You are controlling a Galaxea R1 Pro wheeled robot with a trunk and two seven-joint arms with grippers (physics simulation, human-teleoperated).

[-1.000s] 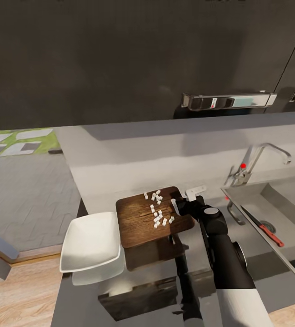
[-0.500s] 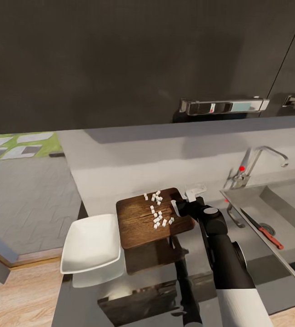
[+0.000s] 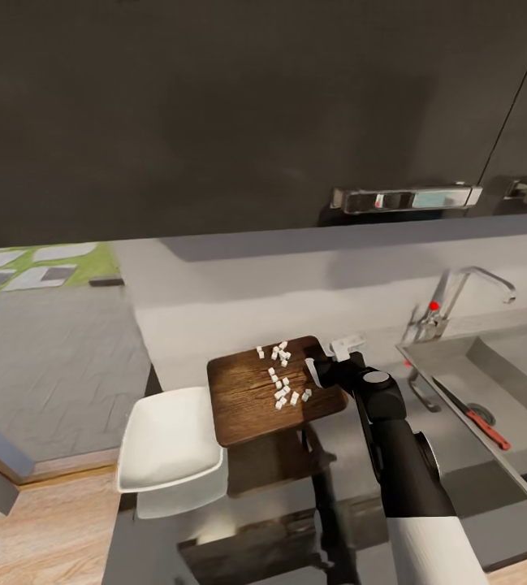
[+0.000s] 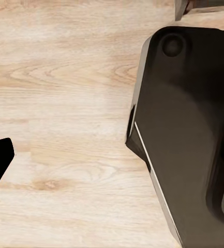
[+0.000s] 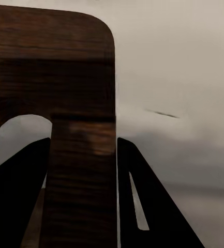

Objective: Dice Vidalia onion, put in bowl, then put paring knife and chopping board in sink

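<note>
Chopping board (image 3: pixel 257 392): dark grained wood. Countertop (image 3: pixel 239 302): glossy grey. Bowl (image 3: pixel 168 439): smooth white. Sink (image 3: pixel 516 382): brushed steel.

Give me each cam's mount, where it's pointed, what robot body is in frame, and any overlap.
Head: on the robot's head, looking down at countertop, bowl, sink; right arm shows.
Left wrist: near the left gripper, facing wood floor and a dark robot part.
Right wrist: near the right gripper, whose fingers straddle the chopping board.
Shared: head and right wrist both show the board and right gripper.

Kitchen, sink (image 3: pixel 498 366), dark cabinets (image 3: pixel 239 106), countertop (image 3: pixel 239 284)
</note>
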